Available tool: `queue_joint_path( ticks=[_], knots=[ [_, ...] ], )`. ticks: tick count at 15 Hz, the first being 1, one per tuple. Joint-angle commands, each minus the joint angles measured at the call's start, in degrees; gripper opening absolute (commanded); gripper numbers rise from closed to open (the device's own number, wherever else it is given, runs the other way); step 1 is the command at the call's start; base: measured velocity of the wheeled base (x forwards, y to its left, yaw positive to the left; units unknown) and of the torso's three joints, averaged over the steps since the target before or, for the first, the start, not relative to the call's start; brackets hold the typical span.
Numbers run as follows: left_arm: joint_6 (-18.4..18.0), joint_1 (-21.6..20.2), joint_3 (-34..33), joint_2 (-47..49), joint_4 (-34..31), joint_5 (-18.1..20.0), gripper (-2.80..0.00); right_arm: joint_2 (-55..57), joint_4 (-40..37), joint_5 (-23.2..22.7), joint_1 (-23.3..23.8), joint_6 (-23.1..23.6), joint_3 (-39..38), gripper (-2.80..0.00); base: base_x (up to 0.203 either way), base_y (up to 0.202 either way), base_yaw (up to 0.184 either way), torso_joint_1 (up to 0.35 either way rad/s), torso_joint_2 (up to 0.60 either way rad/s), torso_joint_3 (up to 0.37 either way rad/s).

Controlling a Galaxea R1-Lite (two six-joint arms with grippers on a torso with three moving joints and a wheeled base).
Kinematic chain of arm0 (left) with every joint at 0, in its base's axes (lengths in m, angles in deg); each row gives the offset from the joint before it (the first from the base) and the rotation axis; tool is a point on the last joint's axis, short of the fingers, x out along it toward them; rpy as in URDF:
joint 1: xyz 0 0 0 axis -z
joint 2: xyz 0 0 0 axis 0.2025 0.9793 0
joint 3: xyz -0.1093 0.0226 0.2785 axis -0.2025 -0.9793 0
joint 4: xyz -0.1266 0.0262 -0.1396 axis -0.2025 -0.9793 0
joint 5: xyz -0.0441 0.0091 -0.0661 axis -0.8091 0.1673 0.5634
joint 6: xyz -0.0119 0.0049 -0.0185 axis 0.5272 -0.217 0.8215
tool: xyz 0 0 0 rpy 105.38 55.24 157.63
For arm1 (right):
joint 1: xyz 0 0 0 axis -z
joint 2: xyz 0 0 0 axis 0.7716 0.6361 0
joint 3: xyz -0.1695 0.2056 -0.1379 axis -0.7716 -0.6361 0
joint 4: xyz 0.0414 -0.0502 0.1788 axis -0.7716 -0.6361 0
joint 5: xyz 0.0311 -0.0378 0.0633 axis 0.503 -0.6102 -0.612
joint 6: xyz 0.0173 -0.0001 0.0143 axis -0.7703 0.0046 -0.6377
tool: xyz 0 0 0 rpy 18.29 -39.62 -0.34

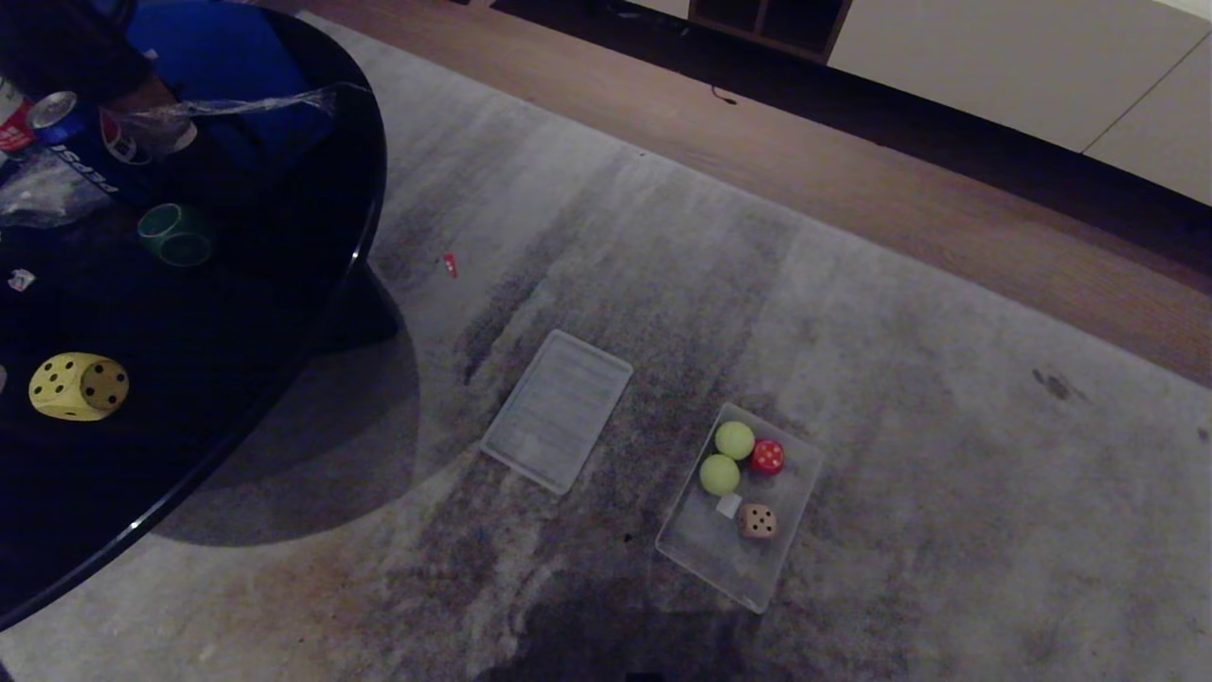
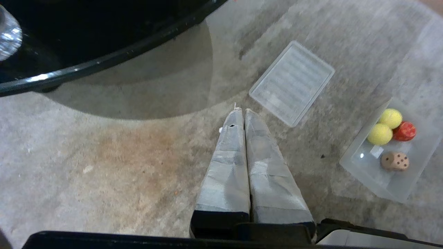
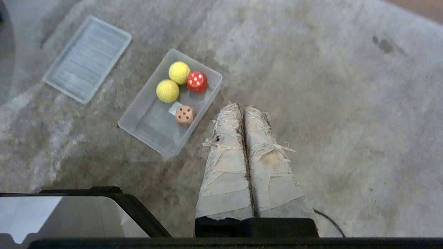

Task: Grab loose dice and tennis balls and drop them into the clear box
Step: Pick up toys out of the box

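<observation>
The clear box [image 1: 705, 549] [image 2: 361, 171] [image 3: 145, 126] lies on the grey carpet. Inside it are two tennis balls [image 1: 734, 439] [image 1: 720, 474] [image 3: 179, 72] [image 3: 167, 91], a red die [image 1: 768, 457] [image 3: 197, 81] [image 2: 404, 131] and a tan die [image 1: 757, 521] [image 3: 185, 114] [image 2: 395, 161]. A yellow die [image 1: 78, 385] and a dark green cup [image 1: 176, 234] sit on the black round table [image 1: 312, 313]. My left gripper [image 2: 241, 110] hangs shut and empty above the carpet, well away from the box. My right gripper [image 3: 241, 105] is shut and empty too, just beside the box. Neither arm shows in the head view.
The ribbed translucent lid [image 1: 558, 409] [image 2: 291, 82] [image 3: 87, 58] lies flat on the carpet left of the box. Cans and plastic wrap [image 1: 142, 114] clutter the table's far side. A small red scrap [image 1: 451, 265] lies on the carpet; wood floor and white cabinets [image 1: 1023, 66] are beyond.
</observation>
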Motion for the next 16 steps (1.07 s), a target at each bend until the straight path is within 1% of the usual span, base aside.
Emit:
queue_joint_path(
  ticks=[1,16],
  knots=[
    [0.1,0.0,0.0,0.0,0.0,0.0,-2.8,0.0,0.0,0.0,0.0,0.0,-0.4,-2.8,0.0,0.0,0.0,-0.002,0.01,0.194],
    [0.2,0.0,0.0,0.0,0.1,0.0,-2.8,0.1,0.0,0.0,0.0,0.0,-0.4,-2.8,0.0,0.0,0.0,0.003,0.0,0.203]
  ],
)
